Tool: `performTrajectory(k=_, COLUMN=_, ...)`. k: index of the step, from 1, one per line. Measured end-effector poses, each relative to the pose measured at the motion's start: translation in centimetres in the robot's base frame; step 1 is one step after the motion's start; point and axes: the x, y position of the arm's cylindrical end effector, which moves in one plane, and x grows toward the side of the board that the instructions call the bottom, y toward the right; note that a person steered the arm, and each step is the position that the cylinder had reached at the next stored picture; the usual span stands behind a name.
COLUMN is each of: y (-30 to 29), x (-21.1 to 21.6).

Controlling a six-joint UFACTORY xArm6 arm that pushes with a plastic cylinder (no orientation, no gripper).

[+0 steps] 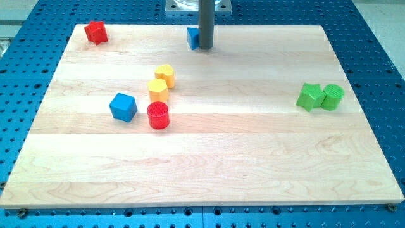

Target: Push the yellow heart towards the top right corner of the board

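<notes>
The yellow heart (165,74) lies left of the board's middle. A second yellow block (157,88), blocky in shape, touches it just below. My tip (205,48) stands near the view's top middle, up and to the right of the heart, and apart from it. A small blue block (192,38) sits right against the rod's left side, partly hidden by it.
A red cylinder (158,116) sits just below the yellow pair, with a blue cube (123,107) to its left. A red star-like block (96,31) lies at the top left corner. A green star-like block (309,96) and a green cylinder (332,97) touch at the right.
</notes>
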Motion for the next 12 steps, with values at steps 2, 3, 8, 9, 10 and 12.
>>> performTrajectory(k=2, y=-1.6, x=3.3)
performTrajectory(k=3, y=-5.3, x=5.1)
performTrajectory(k=8, y=-10.6, x=14.7)
performTrajectory(k=9, y=-9.8, x=14.6)
performTrajectory(k=10, y=-9.2, x=14.6)
performTrajectory(k=12, y=-3.3, x=12.7)
